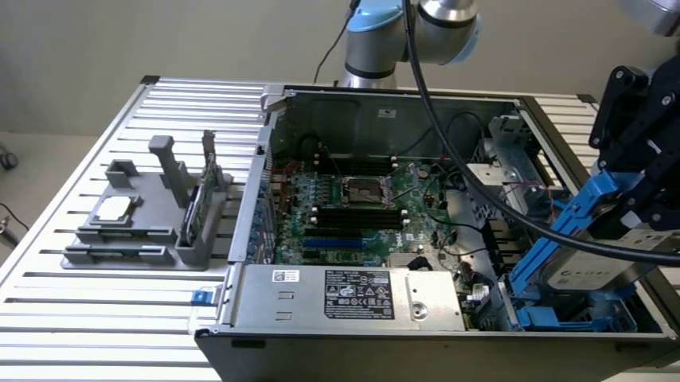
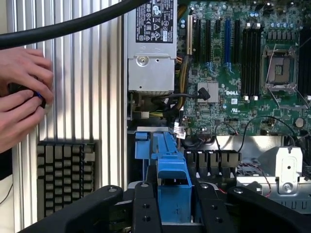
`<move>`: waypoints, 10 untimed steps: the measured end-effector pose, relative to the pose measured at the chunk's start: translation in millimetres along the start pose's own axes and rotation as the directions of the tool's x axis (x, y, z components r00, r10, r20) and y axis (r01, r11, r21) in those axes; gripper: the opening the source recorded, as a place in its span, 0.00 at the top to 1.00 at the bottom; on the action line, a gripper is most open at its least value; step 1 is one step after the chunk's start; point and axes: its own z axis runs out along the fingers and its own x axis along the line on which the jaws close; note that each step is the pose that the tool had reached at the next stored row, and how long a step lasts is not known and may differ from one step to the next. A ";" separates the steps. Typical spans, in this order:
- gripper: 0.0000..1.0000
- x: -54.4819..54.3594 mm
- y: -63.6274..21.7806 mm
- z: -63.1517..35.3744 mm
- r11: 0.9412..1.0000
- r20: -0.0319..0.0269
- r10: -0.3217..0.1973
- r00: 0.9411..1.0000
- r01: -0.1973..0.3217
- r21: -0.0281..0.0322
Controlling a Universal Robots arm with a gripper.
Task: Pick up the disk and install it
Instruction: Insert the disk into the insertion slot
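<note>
**Disk held at a tilt inside the open computer case**

The gripper was closed on the disk, its black fingers clamping the blue carrier from both sides. The disk hung tilted over the case's drive bay, at the exterior view's right end of the case, near the power supply. Outside the case, a grey tray stood on the surface. A person's hands were near a keyboard.
</note>
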 end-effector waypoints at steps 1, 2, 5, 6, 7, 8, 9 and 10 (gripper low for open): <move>0.67 -0.4 -0.1 0.6 1.000 0.000 0.000 1.000 0.000 0.000; 0.67 -0.9 -0.2 1.0 1.000 -0.001 0.000 1.000 0.000 0.000; 0.67 -1.8 -0.7 2.7 1.000 -0.004 0.000 1.000 0.000 0.000; 0.67 -1.9 -0.9 3.1 1.000 -0.005 0.000 1.000 0.000 0.000; 0.67 -2.0 -1.1 3.7 1.000 -0.006 0.000 1.000 0.000 0.000; 0.67 -2.1 -1.2 4.3 1.000 -0.007 0.000 1.000 0.000 0.000; 0.67 -2.2 -1.3 5.0 1.000 -0.008 0.000 1.000 0.000 0.000; 0.67 -2.2 -1.4 5.6 1.000 -0.009 0.000 1.000 0.000 0.000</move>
